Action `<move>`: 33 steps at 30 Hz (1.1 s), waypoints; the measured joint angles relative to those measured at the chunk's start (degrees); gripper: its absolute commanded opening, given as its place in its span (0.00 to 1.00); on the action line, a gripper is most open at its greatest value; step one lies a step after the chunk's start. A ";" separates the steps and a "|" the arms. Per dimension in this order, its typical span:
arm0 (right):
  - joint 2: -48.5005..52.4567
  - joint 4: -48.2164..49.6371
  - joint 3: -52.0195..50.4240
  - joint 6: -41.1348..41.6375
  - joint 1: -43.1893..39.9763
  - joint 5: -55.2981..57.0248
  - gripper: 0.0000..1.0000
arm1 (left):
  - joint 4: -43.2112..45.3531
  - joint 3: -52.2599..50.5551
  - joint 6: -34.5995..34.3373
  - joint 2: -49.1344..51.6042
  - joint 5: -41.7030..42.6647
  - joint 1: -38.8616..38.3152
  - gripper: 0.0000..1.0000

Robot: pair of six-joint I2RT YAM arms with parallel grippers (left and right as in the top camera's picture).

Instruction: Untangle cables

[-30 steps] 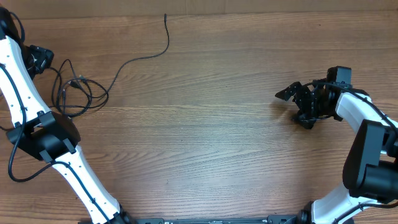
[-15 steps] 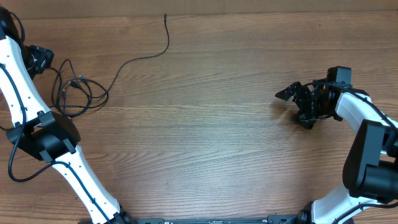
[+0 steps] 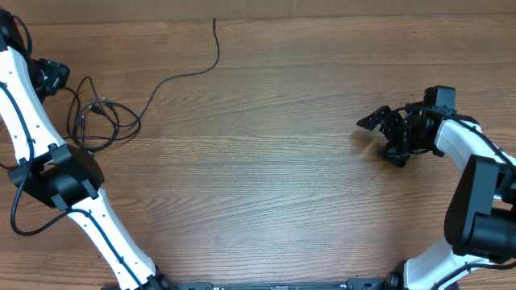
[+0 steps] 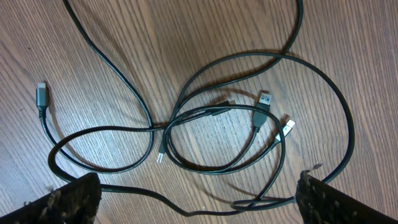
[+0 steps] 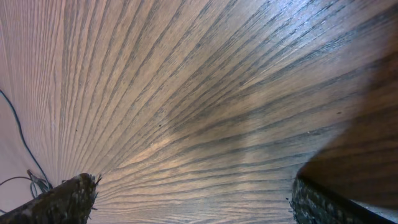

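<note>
Overhead and wrist views of a two-arm bench. We see the cables (image 3: 101, 121) lying as a loose knot of thin black loops on the wooden tabletop (image 3: 282, 177), close to its left edge and nearer the far-left corner than the near one. One long strand (image 3: 187, 75) leaves the knot, curves towards the middle and ends just short of the far edge.

In the left wrist view we look straight down on the cables (image 4: 217, 112). Several loops cross one another near the centre of the knot. Five ends show: a flat USB plug (image 4: 264, 99) and a silver-tipped plug (image 4: 287, 126) lying near each other inside the loops, a slim plug (image 4: 160, 155) at the crossing, a dark plug among the loops, and a grey plug (image 4: 41, 93) lying apart on the left side of that view. The left gripper (image 4: 199, 177) hangs over the knot with its jaws released and spread wide; the lowest cable runs pass out of sight behind its fingers, but they do not touch.

The right gripper (image 3: 381, 138) sits near the right edge of the tabletop, well apart from the cables, its jaws likewise released and spread wide. Its own camera shows the right gripper (image 5: 193, 183) over bare wood grain, with the cables (image 5: 37, 180) small and distant at the frame's lower left
</note>
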 measured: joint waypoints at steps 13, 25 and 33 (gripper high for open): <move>-10.51 -0.37 -0.92 -0.39 -0.48 4.48 1.00 | 0.00 0.00 0.00 0.00 0.02 0.00 1.00; -39.41 -0.35 -0.92 -0.39 -0.48 4.92 1.00 | 0.02 0.00 0.00 0.00 0.35 0.00 1.00; -53.29 -2.84 -0.94 -0.39 -0.48 4.92 1.00 | 0.02 0.00 0.00 0.00 0.39 0.00 1.00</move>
